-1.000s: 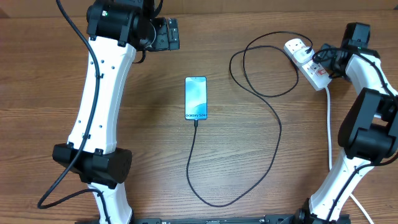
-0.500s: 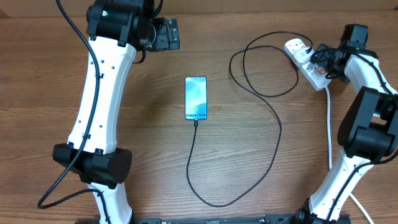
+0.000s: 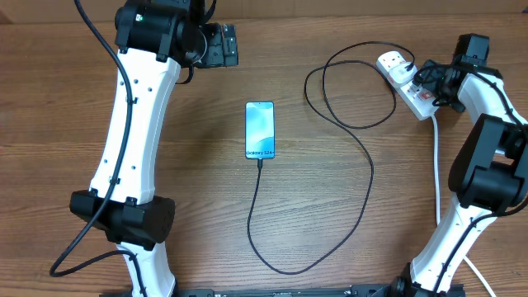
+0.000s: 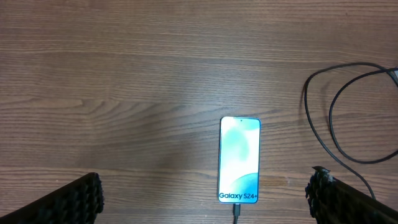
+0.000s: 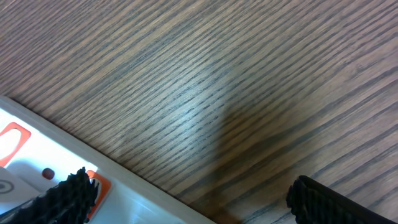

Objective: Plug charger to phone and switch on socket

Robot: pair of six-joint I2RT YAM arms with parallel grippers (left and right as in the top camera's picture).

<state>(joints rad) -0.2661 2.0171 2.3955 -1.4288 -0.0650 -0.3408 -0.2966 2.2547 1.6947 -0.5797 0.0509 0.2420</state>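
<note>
my left gripper (image 4: pixel 205 180) hangs up high over the brown table (image 3: pixel 346 247), at the far side, and its two black fingers (image 4: pixel 62 205) are spread wide apart with nothing between them. looking down from it, i see the phone (image 4: pixel 239 160) lying flat on the wood below, screen up and lit pale blue, with its name written along the bottom edge. the phone sits near the middle of the table, well apart from both of my arms. the charger (image 3: pixel 363 157) is a thin black wire. its small tip touches the bottom edge of the phone, then the wire runs toward me, bends in a big curve, goes up the table, makes a loop and ends at a white plug sitting in the socket (image 3: pixel 406 82). the socket is a white block on the far right of the table, with a thick white cord (image 3: pixel 437 173) running from it down the right side. my right gripper (image 5: pixel 189 183) is low, just by the socket, with its fingers spread wide too and pinching nothing. one finger is over the white block near an orange-red switch mark (image 5: pixel 12 140), the other is over bare wood.
</note>
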